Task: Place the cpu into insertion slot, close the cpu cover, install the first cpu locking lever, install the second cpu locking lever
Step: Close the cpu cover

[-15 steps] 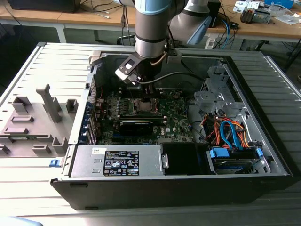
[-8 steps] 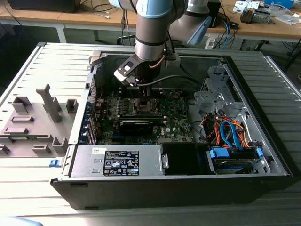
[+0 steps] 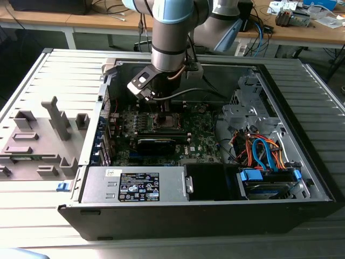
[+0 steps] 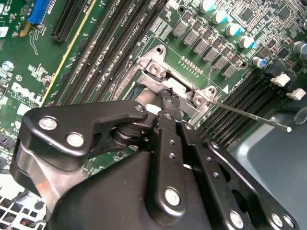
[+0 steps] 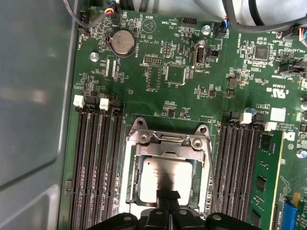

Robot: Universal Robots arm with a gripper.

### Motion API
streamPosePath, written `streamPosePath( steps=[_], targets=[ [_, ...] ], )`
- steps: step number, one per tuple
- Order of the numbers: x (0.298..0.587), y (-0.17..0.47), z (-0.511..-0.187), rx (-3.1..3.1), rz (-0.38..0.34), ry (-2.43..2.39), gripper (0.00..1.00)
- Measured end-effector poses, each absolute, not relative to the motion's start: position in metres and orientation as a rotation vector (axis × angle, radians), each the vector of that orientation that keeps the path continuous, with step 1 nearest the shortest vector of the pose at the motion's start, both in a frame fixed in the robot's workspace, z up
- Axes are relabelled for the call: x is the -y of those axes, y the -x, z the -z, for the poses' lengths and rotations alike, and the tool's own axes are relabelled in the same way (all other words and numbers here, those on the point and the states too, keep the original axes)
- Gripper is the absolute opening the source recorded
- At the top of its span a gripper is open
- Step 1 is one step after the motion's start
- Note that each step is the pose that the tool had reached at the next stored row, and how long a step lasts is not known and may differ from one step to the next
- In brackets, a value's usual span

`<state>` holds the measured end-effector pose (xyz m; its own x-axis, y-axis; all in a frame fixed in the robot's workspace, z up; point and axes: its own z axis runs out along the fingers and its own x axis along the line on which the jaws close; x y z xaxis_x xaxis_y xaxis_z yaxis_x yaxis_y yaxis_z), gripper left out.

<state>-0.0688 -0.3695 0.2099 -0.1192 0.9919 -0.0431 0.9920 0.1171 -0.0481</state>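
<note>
cpu [image 5: 165, 175] seated in insertion slot [image 5: 123, 191], cpu cover [image 5: 148, 155] lying flat around it | gripper [image 5: 169, 197] fingers pressed together, gripping nothing, tip at the cpu's edge | surface: green motherboard [image 5: 158, 96] inside open computer case [image 3: 161, 221] on ribbed grey table [image 3: 32, 70] | around: memory slots [image 5: 96, 158] flanking the socket, thin lever [image 4: 249, 115] sticking out, wooden benches [image 3: 54, 24] behind

Arm [image 3: 171, 32] vertical, gripper [image 5: 168, 196] downward, fingertips [image 5: 162, 198] tight together.

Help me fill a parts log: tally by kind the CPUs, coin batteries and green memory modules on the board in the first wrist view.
cpu: 1
coin battery: 1
green memory module: 1
Total: 3
</note>
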Motion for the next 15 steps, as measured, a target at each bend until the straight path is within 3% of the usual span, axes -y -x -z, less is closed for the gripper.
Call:
streamPosePath(
  steps=[15],
  targets=[
    [0.3694,0.0641,-0.2114,-2.35,0.098,-2.087,0.11]
  ],
)
